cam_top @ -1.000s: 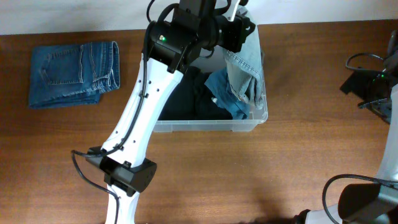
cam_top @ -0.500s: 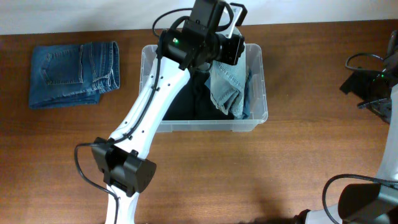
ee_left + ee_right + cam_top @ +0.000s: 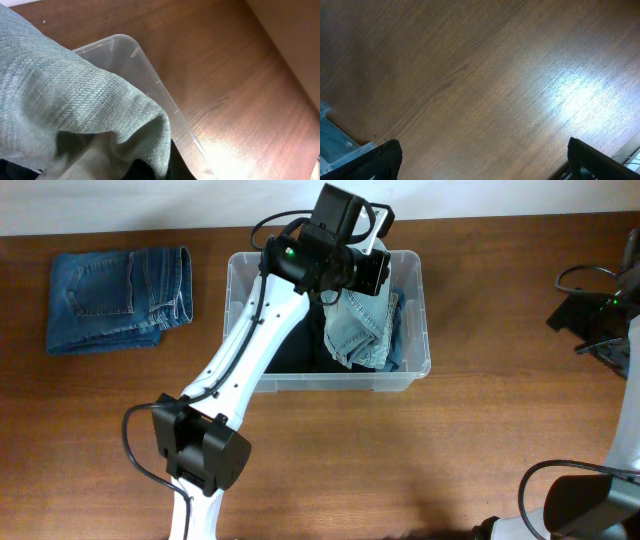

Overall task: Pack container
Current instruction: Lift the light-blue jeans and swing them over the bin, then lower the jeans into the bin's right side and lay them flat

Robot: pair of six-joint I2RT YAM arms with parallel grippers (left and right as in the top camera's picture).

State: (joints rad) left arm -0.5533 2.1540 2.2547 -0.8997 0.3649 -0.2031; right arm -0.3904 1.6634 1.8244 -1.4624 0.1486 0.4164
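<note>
One container [image 3: 340,383], mid-table: your left gripper [image 3: 368,268] hangs pale jeans [image 3: 362,328] inside for packing, jaws cloth-hidden, so you cannot tell. Right gripper [image 3: 482,167] parked aside, jaws wide, empty. Folded jeans [image 3: 118,298] well apart.

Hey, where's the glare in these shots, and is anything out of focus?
Left wrist view: strong glare on the table at lower right; the pale denim softens toward the bottom, the container rim crisp. Right wrist view: bright sheen on the wood at right; the right tool shows dark fingertips, detail lost. Overhead view: even light, sharp.
</note>
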